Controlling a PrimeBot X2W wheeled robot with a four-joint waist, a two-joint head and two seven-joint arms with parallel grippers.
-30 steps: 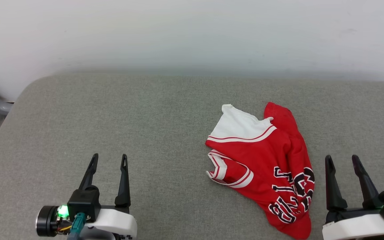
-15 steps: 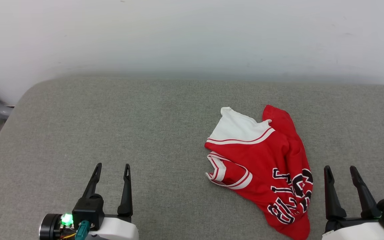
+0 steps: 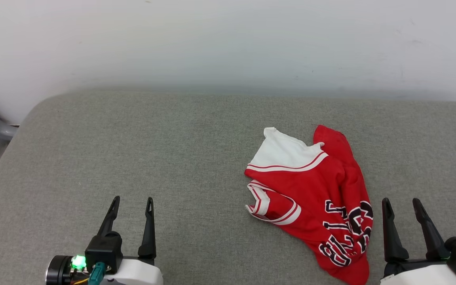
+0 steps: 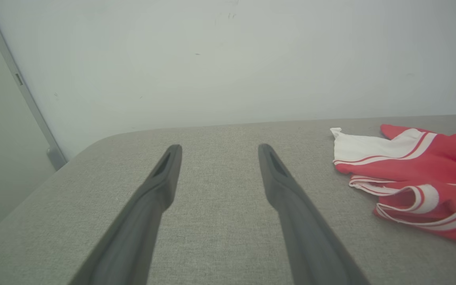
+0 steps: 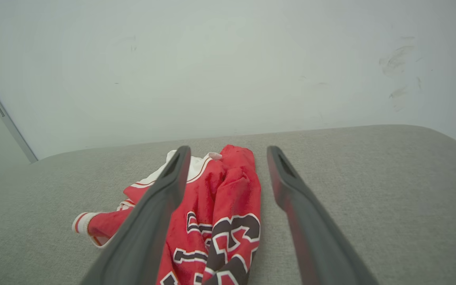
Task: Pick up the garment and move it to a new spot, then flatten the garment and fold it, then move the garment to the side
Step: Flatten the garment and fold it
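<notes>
Garment [image 3: 319,198] lies crumpled right of centre on the grey counter [image 3: 152,138], long axis far-to-near, lettered end nearest the robot. Right hand [image 3: 400,201] is just beside that end, so it's nearer. Left hand [image 3: 133,199] is well apart. Both spread wide, empty. Count: one garment, two hands.

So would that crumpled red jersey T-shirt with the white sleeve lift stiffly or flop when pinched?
Probably floppy: the red jersey T-shirt lies bunched in soft folds, so a pinch would likely raise one layer while the rest drapes. It looks thin, so likely light. Pushed on the grey woven surface it may wrinkle rather than slide whole.
</notes>
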